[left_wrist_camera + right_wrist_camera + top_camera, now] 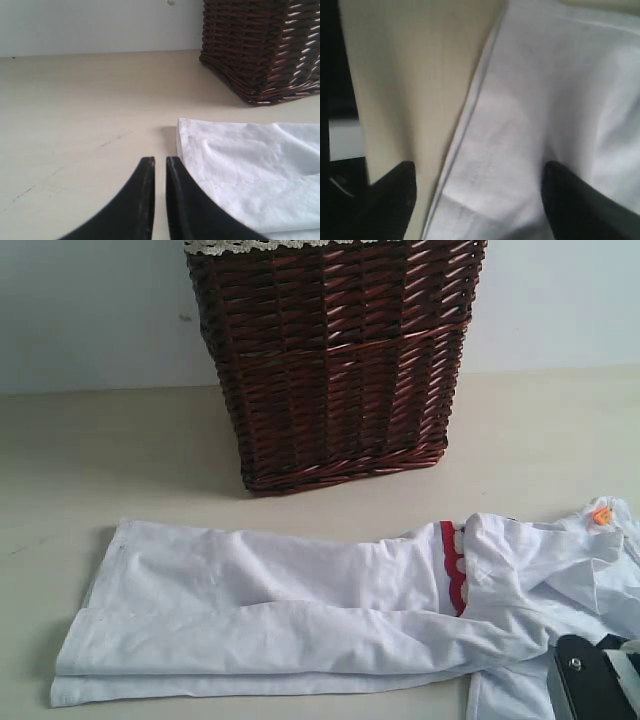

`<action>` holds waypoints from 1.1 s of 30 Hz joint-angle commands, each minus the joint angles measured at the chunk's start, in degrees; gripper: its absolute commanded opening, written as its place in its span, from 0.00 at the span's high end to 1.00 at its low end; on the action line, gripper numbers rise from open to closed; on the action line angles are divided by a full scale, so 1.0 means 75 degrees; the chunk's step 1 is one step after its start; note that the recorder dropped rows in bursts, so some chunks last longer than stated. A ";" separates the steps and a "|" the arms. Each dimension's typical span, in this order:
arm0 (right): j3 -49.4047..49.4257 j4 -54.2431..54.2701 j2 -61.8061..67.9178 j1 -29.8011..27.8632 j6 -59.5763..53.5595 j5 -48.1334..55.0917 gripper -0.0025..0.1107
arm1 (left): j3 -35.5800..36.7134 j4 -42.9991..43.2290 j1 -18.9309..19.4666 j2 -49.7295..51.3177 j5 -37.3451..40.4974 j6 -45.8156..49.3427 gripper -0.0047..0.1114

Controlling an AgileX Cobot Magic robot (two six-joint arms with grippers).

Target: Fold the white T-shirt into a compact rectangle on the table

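Right gripper (479,172): down at 5 o'clock, fingers spread wide above an edge of the white T-shirt (545,100), nothing pinched!
Left gripper (160,162): fingers all but pressed together, empty, held well above the table.
White T-shirt: folded lengthwise, flat on the table (100,460) at 6 o'clock, red trim (450,565) showing.
Basket (335,360): dark wicker, upright at 12 o'clock, behind the shirt.

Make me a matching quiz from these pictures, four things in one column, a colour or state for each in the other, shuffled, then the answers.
1 wicker basket
2 white T-shirt
3 left gripper
4 right gripper

A jaws wide apart above cloth
B dark brown, standing upright
C jaws nearly together, empty
D spread on the table, partly folded

Pairs: 1-B, 2-D, 3-C, 4-A
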 commanded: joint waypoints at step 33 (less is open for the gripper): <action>-0.1021 -0.0584 -0.1363 -0.0033 0.1130 0.1008 0.98 | 0.0003 -0.0007 -0.0012 -0.0050 -0.0035 0.0005 0.87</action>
